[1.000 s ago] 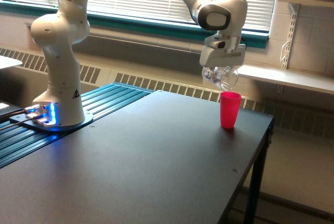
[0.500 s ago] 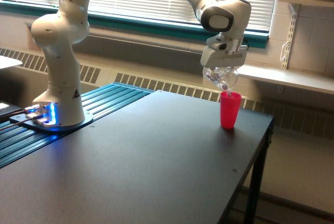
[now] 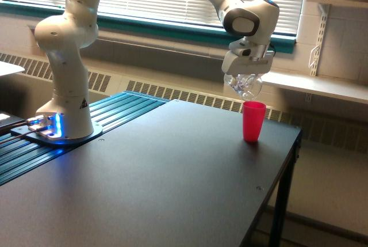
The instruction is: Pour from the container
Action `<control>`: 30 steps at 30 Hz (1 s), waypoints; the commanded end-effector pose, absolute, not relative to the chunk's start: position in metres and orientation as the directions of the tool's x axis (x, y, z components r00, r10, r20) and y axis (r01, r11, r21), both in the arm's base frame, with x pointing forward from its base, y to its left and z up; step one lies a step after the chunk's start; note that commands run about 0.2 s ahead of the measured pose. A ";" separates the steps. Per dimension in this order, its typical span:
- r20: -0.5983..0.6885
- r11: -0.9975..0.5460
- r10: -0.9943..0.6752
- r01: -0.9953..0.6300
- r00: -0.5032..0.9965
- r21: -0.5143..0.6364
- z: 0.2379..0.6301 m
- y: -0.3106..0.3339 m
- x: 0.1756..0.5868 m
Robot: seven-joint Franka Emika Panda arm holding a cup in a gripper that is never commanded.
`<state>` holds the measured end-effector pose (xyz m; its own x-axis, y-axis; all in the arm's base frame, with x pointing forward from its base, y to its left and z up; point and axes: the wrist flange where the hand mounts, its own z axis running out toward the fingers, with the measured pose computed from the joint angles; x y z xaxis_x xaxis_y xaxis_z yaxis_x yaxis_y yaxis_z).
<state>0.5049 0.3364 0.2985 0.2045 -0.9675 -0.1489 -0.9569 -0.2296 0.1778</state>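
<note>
The container (image 3: 244, 86), a small clear rounded mug, hangs tilted under my gripper (image 3: 247, 75), which is shut on it. It sits just above and slightly to the exterior view's left of the pink cup (image 3: 253, 121). That cup stands upright on the black table (image 3: 149, 183) near the far right corner. I cannot tell what is inside the container, and no stream shows below it.
The arm's white base (image 3: 63, 126) stands at the exterior view's left on a blue ribbed plate (image 3: 109, 114). The table's right edge (image 3: 282, 178) drops off just beyond the pink cup. A window sill and a white shelf (image 3: 322, 86) run behind.
Some of the container's contents poured into the pink cup half a second ago, and the container has stayed at about the same height. The gripper drifted a little toward the exterior view's right. The pink cup has not moved.
</note>
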 end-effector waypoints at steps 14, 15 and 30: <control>-0.182 -0.198 -0.970 -0.957 0.160 0.212 0.302 0.334 0.510; -0.182 -0.199 -0.970 -0.957 0.162 0.211 0.302 0.334 0.510; -0.175 -0.194 -0.972 -0.954 0.156 0.230 0.292 0.330 0.504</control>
